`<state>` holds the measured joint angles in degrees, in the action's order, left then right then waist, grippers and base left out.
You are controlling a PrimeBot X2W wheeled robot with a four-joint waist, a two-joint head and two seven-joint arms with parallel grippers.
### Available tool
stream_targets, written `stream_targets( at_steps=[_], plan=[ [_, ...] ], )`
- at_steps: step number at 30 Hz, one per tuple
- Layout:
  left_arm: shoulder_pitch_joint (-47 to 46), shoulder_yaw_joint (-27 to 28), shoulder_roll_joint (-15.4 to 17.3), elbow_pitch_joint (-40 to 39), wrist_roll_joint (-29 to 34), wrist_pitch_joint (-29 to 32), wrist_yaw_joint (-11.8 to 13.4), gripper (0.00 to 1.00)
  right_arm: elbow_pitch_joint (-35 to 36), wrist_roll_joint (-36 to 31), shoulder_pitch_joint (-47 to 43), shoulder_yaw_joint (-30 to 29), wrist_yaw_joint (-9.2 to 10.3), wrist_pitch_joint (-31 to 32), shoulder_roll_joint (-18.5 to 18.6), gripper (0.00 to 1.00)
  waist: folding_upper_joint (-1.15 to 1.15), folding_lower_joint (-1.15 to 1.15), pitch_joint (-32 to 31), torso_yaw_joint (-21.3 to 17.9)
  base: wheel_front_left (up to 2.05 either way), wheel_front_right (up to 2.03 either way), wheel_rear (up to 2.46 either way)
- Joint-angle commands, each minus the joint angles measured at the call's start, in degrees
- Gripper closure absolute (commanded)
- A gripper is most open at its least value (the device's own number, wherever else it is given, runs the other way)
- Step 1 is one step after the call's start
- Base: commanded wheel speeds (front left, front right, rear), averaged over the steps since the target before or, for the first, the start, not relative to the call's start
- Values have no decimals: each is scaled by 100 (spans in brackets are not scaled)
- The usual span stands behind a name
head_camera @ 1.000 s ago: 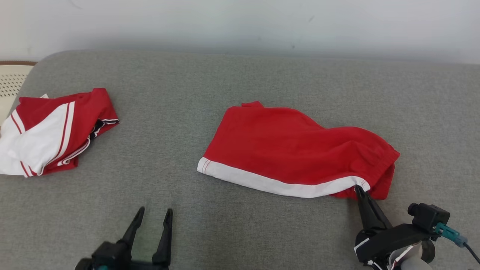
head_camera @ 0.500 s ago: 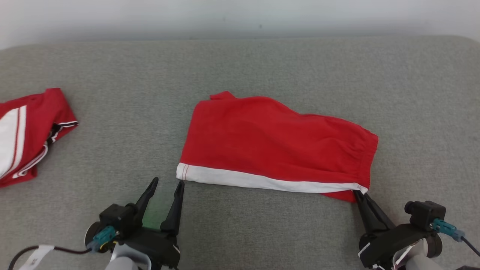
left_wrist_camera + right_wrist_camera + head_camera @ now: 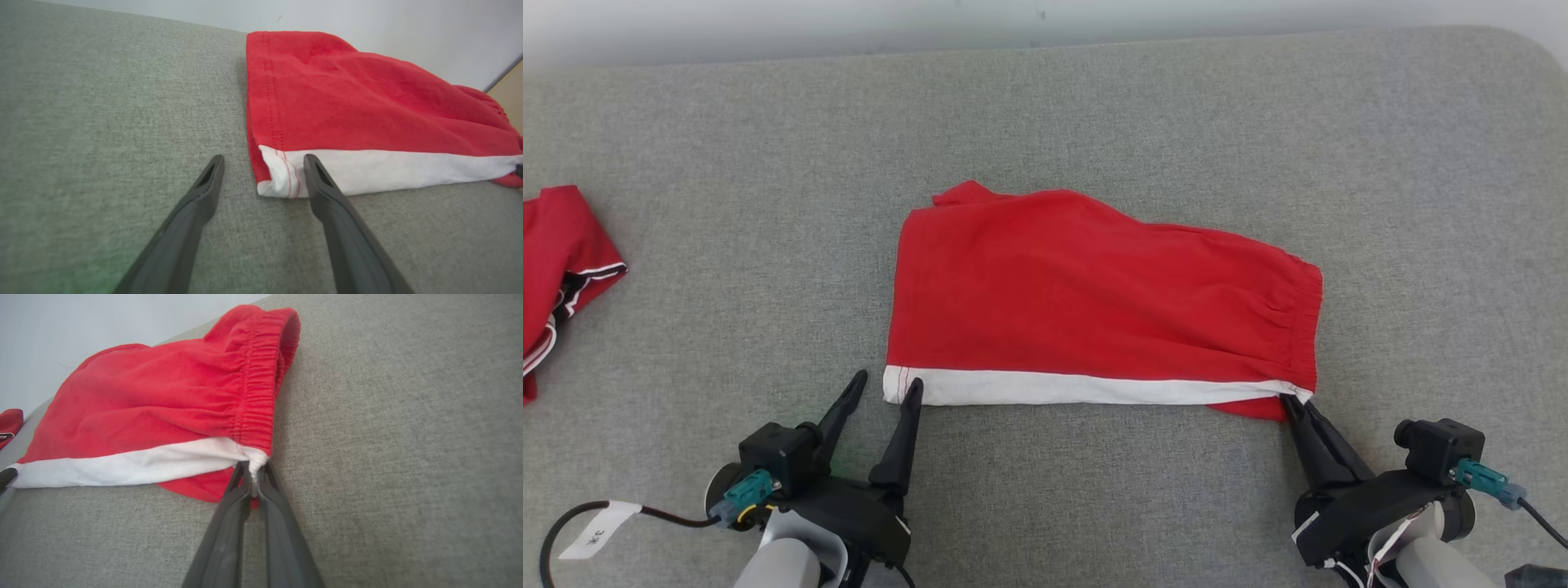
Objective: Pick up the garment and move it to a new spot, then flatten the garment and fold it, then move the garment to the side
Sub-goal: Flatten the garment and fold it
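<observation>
right wrist view: right hand (image 3: 253, 468) pinches garment (image 3: 163, 400) corner.

The garment (image 3: 1094, 302) lies mid-couch (image 3: 727, 163), a second garment (image 3: 560, 261) far left.

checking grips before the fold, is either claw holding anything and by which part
The right claw is shut on the red shorts at the near waistband corner. The left claw is open at the hem corner, holding nothing.

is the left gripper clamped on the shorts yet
No, the left gripper stands open around the white corner of the shorts.
</observation>
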<state>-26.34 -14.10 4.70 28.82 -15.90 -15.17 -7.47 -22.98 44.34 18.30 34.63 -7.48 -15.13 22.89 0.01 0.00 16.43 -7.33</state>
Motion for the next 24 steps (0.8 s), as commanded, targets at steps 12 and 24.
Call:
stream_targets(
  at_steps=[12,24],
  plan=[
    [114,-499,84,-135,-280,0,2,100,-10,-44,73,26,-3,-1,-103,100,-1,0,-161,2,0,0,0],
    [334,-476,270,-372,-229,-2,2,100,149,-105,13,-153,-3,-1,-267,100,-1,0,-1062,207,0,0,0]
  ],
)
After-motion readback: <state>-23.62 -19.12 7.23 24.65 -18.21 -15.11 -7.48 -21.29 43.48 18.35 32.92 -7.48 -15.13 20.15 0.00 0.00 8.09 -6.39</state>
